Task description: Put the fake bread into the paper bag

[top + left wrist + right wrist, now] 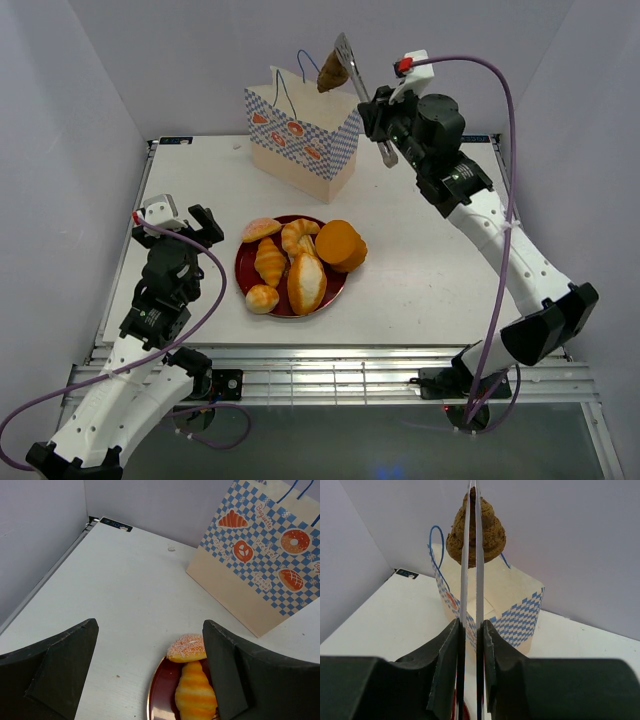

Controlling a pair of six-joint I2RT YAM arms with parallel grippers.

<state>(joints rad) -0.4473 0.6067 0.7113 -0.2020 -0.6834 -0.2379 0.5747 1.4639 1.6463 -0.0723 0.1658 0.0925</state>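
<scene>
Right gripper (pixel 470 630) clamps tongs (pixel 350 60) pinching brown bread (pixel 332 72) above the open rim of the paper bag (pixel 300 150) at 12 o'clock; left gripper (pixel 150 625) gapes wide over white table (pixel 430 260) at 9.

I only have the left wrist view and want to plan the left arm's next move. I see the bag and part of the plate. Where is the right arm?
Observer: Up over the bag. The right fingers are shut on metal tongs.
Operator: Are the tongs carrying anything?
Observer: Yes, their tips pinch a brown pastry above the bag's open top. It is not inside yet.
Operator: What is on the plate beyond my view?
Observer: The plate holds six pieces in all, including an orange bun at its right edge and a cream-topped loaf.
</scene>
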